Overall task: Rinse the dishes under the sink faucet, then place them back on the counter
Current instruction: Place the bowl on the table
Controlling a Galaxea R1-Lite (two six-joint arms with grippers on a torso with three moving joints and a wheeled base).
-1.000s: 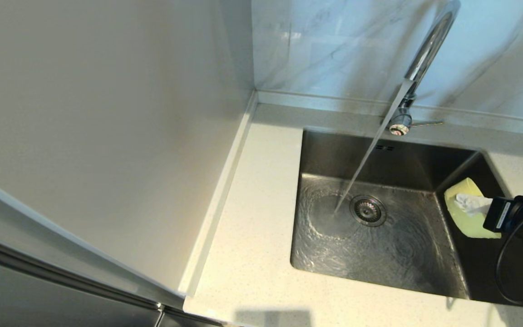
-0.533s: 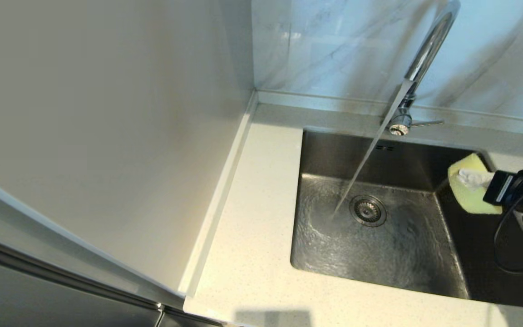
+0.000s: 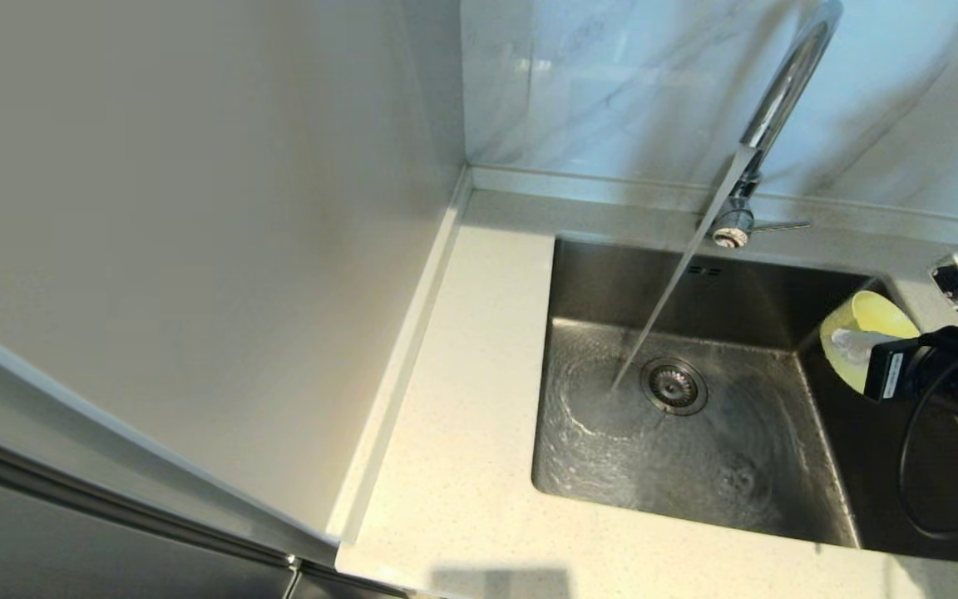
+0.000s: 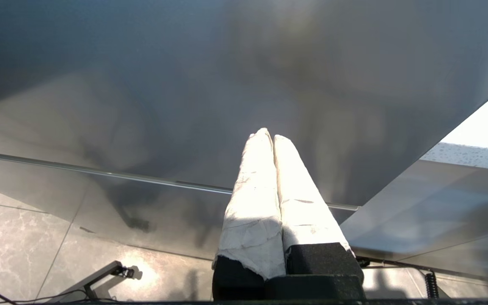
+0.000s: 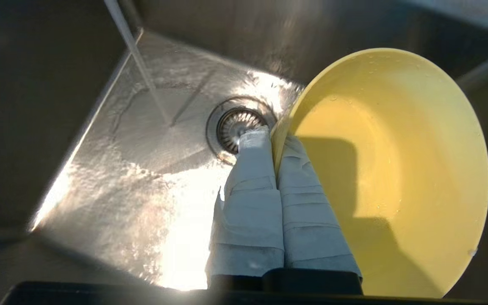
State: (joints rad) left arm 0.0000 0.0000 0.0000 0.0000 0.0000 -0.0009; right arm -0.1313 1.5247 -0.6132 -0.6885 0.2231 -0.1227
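Observation:
My right gripper (image 5: 274, 142) is shut on the rim of the pale-yellow bowl (image 5: 396, 161), one white-wrapped finger inside, one outside. In the head view the bowl (image 3: 866, 329) hangs tilted at the sink's right side, over the basin's right wall, with the right gripper (image 3: 853, 343) beside it. The chrome faucet (image 3: 778, 100) runs a stream of water (image 3: 662, 308) onto the basin floor left of the drain strainer (image 3: 673, 385). The bowl is apart from the stream. My left gripper (image 4: 268, 136) is shut and empty, parked low, facing a grey panel. Plate and chopsticks are out of view.
The steel basin (image 3: 612, 449) holds rippling water. The off-white counter (image 3: 462, 399) runs along the sink's left and front. A white side wall (image 3: 196, 249) stands at the left, the marble wall (image 3: 612, 83) behind the faucet.
My right gripper has carried the bowl slightly up and back at the sink's right side and turned it, so its opening now shows. The water keeps running.

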